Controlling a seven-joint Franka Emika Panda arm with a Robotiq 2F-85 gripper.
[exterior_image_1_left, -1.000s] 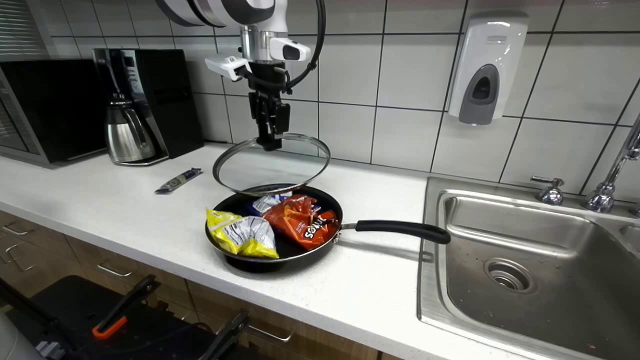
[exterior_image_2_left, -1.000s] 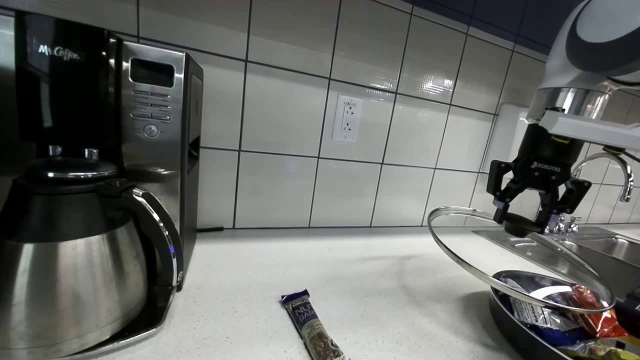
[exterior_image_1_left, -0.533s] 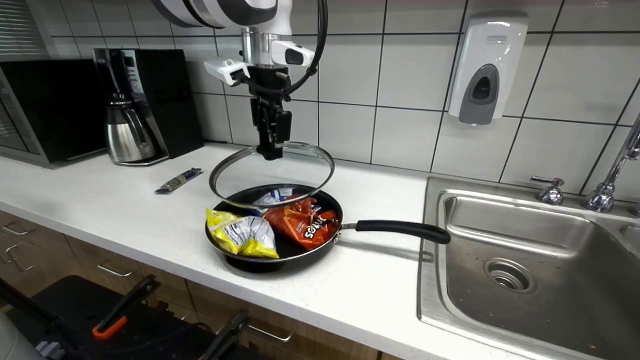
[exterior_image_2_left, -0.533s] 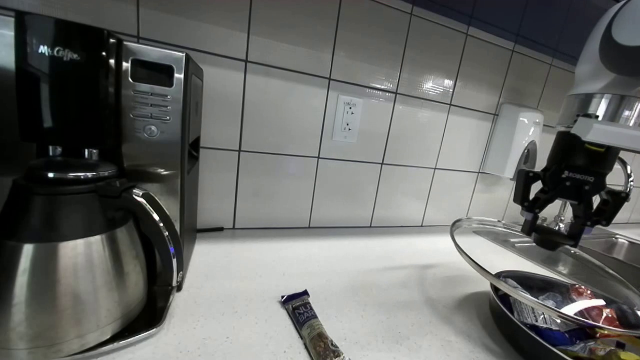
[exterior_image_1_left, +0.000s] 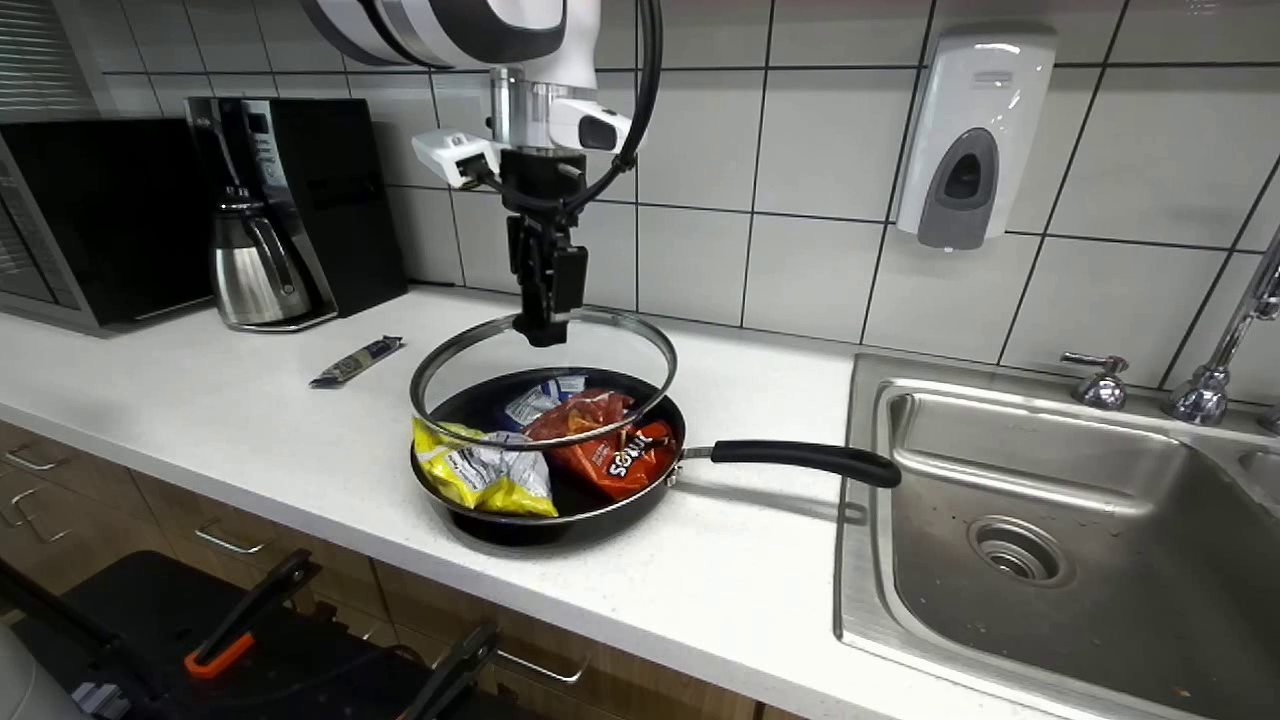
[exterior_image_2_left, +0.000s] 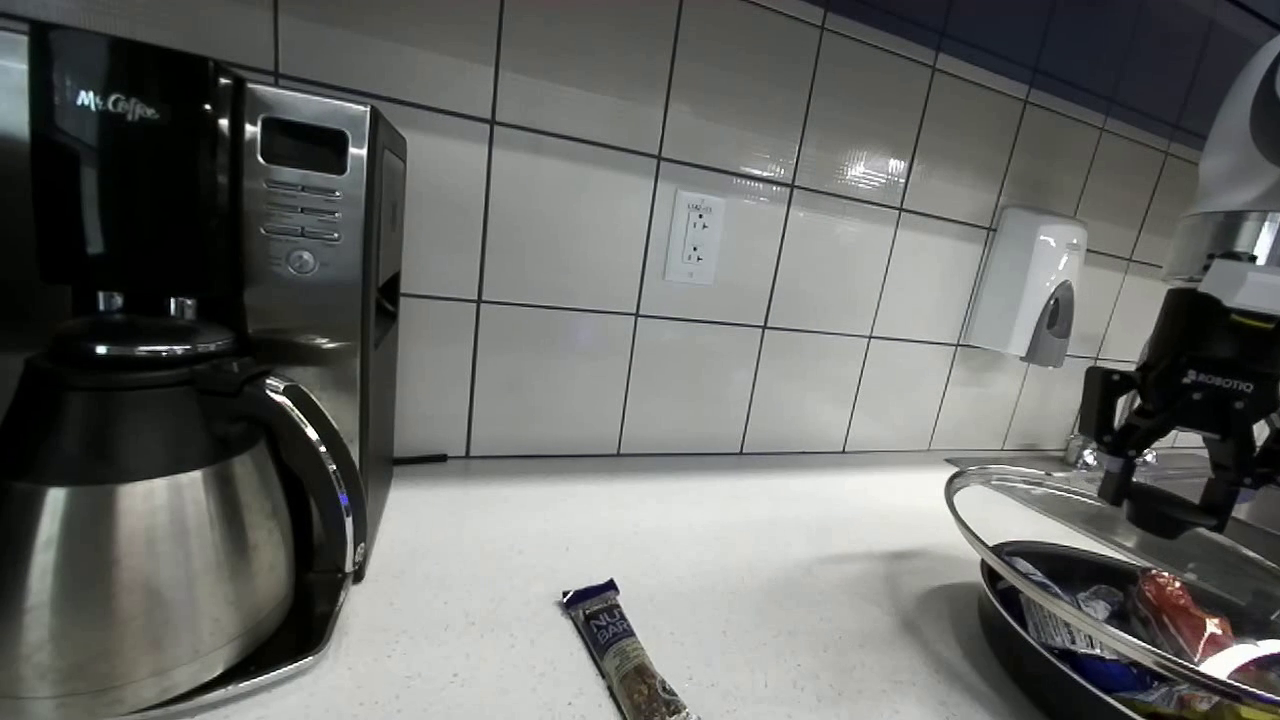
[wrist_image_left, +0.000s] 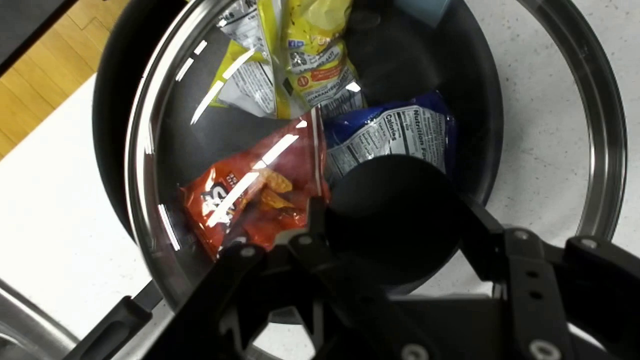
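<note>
Lowered since the earlier frame: glass lid (exterior_image_1_left: 545, 362), suspended above frying pan (exterior_image_1_left: 560, 532) by knob (wrist_image_left: 392, 215), clamped in gripper (exterior_image_2_left: 1166, 492). Possible snagging on yellow snack bag (exterior_image_1_left: 490, 475), owing to bulk at pan's edge; hard to judge clearance.

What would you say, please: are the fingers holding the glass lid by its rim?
No, the fingers grip the glass lid by its black knob, away from the rim.

The arm (exterior_image_1_left: 460, 30) is white and grey, its cable (exterior_image_1_left: 650, 80) is black. The black gripper (exterior_image_2_left: 1168, 503) carries white ROBOTIQ letters (exterior_image_2_left: 1218, 381).
</note>
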